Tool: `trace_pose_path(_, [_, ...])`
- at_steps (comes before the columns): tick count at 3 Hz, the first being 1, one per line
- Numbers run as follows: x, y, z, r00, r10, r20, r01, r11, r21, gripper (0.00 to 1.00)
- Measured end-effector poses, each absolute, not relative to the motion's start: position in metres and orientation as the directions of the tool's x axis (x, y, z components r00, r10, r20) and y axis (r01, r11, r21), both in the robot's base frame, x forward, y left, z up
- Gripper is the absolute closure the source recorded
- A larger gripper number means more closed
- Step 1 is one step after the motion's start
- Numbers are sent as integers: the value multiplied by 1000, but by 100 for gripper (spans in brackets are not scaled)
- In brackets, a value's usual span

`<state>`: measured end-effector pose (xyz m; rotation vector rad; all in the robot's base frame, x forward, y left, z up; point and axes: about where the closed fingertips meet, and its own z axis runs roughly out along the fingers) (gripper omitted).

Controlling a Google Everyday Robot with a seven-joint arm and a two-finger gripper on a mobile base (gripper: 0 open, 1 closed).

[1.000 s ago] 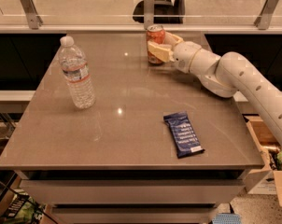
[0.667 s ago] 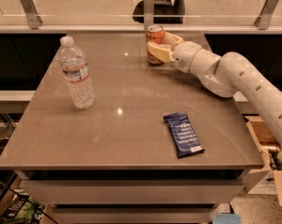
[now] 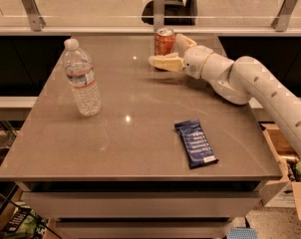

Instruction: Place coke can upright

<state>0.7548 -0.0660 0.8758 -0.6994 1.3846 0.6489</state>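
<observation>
- The can (image 3: 164,40) stands upright on the surface (image 3: 135,143), at about 12 o'clock, close to the far edge. Its silver top faces up. The markings on its side are too faint to read.
- The gripper (image 3: 166,49) is at the can, reaching in from 3 o'clock. Its fingers (image 3: 165,62) are wide open at the can, not gripping it.
- The near finger crosses in front of the can's base and hides its bottom rim. The far finger shows only at the can's right edge, and its tip is hidden behind the can.
- The arm (image 3: 255,81) runs from the gripper toward 4 o'clock, and the right border cuts it off.
- The bottle (image 3: 82,81) stands upright at about 10 o'clock, well apart from the can. It is clear with a white cap, and its label cannot be read.
- The packet (image 3: 196,143) lies flat at about 5 o'clock, near the front right corner and touching nothing else. It is dark blue, and its pale print is too small to make out.
- Beyond the surface at 12 o'clock, a dark chair (image 3: 171,6) shows behind a glass rail. A post partly covers it and the top border cuts it off.
- Boxes (image 3: 292,183) sit on the floor at 4 o'clock, partly hidden by the arm and the surface.
</observation>
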Motion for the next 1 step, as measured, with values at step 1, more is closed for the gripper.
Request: trace_pose_path(1, [755,-66,876,82,3,-997,-764,642,-61,0])
